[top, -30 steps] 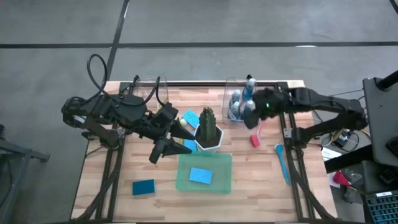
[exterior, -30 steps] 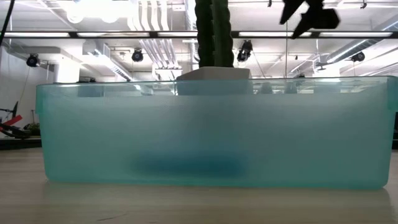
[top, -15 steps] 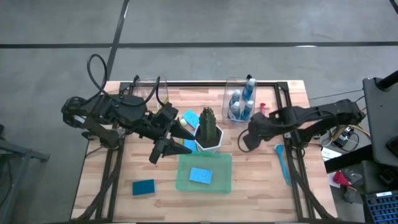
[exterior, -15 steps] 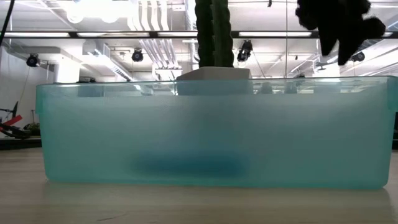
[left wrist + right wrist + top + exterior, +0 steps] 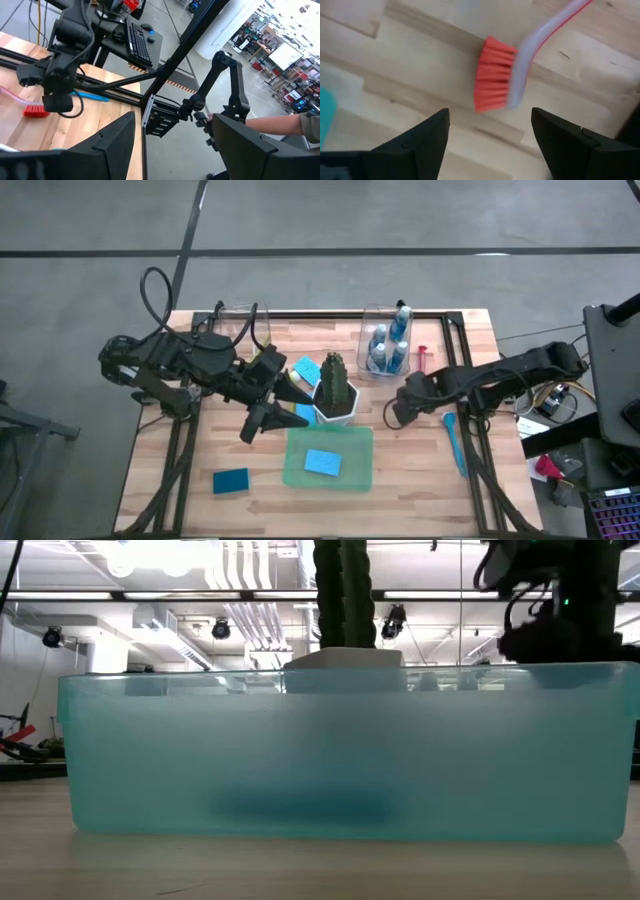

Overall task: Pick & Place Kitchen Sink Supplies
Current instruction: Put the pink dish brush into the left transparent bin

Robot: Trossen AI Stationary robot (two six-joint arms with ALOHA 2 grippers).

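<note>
One red brush lies flat on the worktop, at three o'clock of the plant. We hover our right claw wide above its bristles; it looks light and stiff, so we'd pinch the thin handle.

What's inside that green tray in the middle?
One blue sponge lies flat inside the green tray. In the low view it shows only as a dark blur through the wall.

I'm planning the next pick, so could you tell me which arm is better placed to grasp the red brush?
The right: its open gripper hangs directly over the red brush, while the left gripper sits beyond the plant.
</note>
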